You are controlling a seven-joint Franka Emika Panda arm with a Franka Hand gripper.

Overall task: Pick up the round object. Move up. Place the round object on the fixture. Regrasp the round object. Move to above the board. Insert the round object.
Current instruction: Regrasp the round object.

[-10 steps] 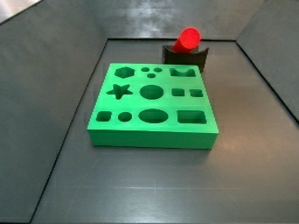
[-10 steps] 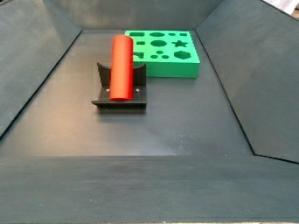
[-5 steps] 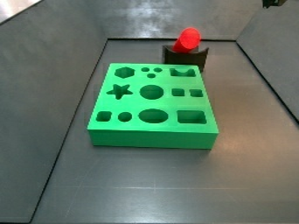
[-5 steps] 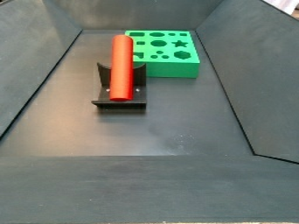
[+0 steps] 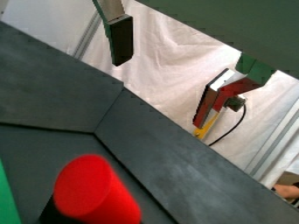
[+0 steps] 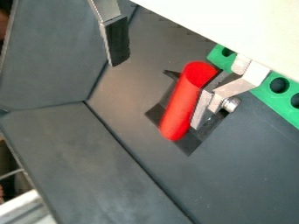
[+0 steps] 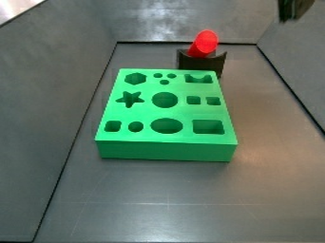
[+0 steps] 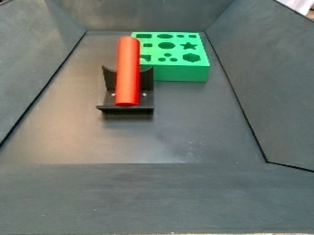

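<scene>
Gripper [image 6: 163,63]: raised well above the floor, fingers [image 6: 115,39] apart and holding nothing; only its edge shows at the top corner in a side view [image 7: 295,9]. Round object [image 8: 127,68]: lying lengthwise in the notch of the fixture [image 8: 127,101], just beside the board [image 8: 174,53], toward the floor's far end. Step in hand, by judgement: regrasp; the next move calls for descending over the peg and closing on it.

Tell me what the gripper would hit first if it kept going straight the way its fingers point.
Probably the bright red cylinder peg lying in the notch of the small dark fixture block. In a wrist view the open gripper hangs above it, with nothing between; depth is unclear, so it could meet the grey floor beside it instead.
</scene>
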